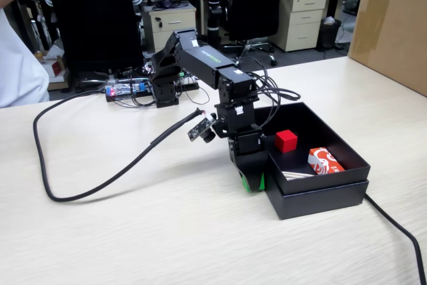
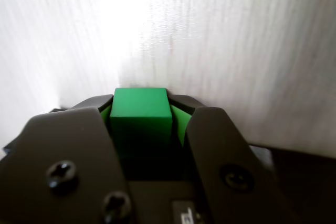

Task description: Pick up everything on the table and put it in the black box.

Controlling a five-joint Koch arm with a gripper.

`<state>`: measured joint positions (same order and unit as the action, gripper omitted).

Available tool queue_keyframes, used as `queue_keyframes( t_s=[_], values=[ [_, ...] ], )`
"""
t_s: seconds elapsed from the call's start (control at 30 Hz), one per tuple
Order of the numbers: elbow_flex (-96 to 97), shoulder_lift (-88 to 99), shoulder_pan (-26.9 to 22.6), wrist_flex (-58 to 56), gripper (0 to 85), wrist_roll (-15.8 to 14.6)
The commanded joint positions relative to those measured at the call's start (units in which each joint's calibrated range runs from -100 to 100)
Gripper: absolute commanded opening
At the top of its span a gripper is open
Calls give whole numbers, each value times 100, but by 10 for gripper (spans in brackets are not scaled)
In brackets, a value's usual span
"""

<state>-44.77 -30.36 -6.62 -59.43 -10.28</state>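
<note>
In the wrist view the bright green cube (image 2: 140, 113) sits squeezed between my two green-lined jaws, which press on both its sides. My gripper (image 2: 142, 116) is shut on it, low over the beige wood-grain table (image 2: 236, 51). In the fixed view my gripper (image 1: 251, 182) points down at the table (image 1: 167, 231), just left of the black box (image 1: 320, 195); only a bit of green shows at its tip, and the cube cannot be told apart from the green pads there.
Inside the black box lie a red cube (image 1: 286, 140) and a red-and-white packet (image 1: 325, 162). A thick black cable (image 1: 100, 181) loops over the table's left part. A big brown cardboard box (image 1: 393, 28) stands at the back right. Office chairs stand behind.
</note>
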Motion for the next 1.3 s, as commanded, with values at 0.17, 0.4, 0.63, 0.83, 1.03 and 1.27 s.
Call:
queue_keyframes(
  t_s=[0.17, 0.4, 0.63, 0.83, 1.03, 1.27],
  values=[
    [-92, 4040, -73, -100, 7, -29],
    [98, 4269, -537, -57, 7, 59],
    [153, 2709, -581, 366, 9, 386],
    [108, 1905, -591, 547, 9, 469],
    [53, 1182, -733, 642, 11, 508],
    [135, 712, -781, 642, 82, 513]
  ],
)
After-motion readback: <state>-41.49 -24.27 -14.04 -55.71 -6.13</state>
